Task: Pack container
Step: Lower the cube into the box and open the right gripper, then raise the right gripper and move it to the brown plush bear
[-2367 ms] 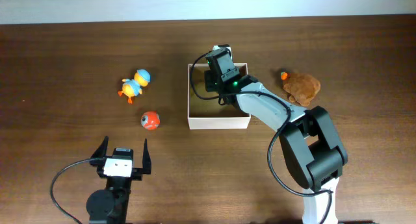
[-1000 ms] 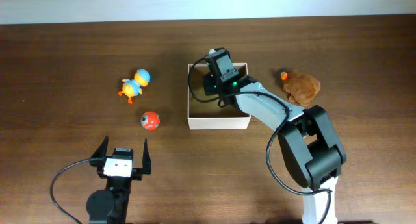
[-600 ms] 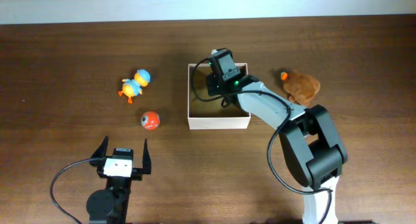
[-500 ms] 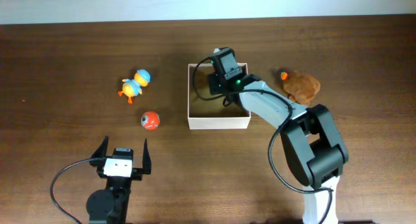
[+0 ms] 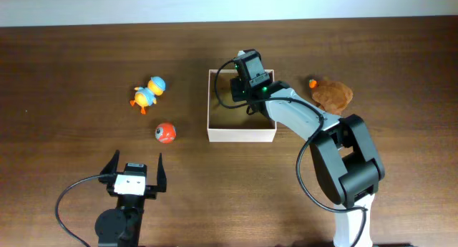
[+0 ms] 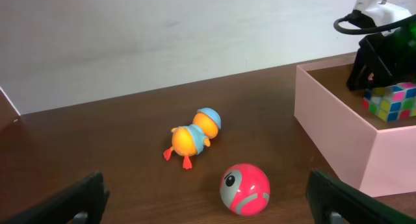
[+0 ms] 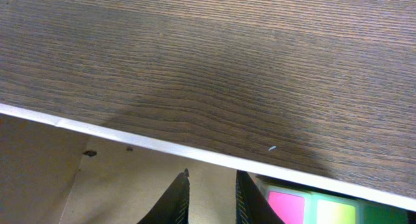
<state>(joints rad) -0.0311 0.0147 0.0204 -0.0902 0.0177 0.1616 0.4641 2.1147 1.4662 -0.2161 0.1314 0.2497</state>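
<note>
The container [image 5: 242, 135] is a shallow white-walled box with a tan floor at mid-table. My right gripper [image 5: 242, 86] hangs over its far side. In the right wrist view the right gripper [image 7: 211, 197] is slightly open and empty, just inside the far wall [image 7: 195, 152]. A multicoloured cube [image 7: 325, 208] lies on the floor to its right. The cube also shows in the left wrist view [image 6: 392, 100], inside the container [image 6: 331, 136]. My left gripper [image 5: 136, 177] is open and empty near the front edge.
An orange and blue duck toy [image 5: 148, 93] and a red ball with a face [image 5: 165, 132] lie left of the container. They also show in the left wrist view, the duck [image 6: 192, 136] and the ball [image 6: 244, 187]. A brown plush [image 5: 330, 94] lies to the right.
My right gripper has shifted a little to the right over the container's far side. The left arm and the toys have not moved.
</note>
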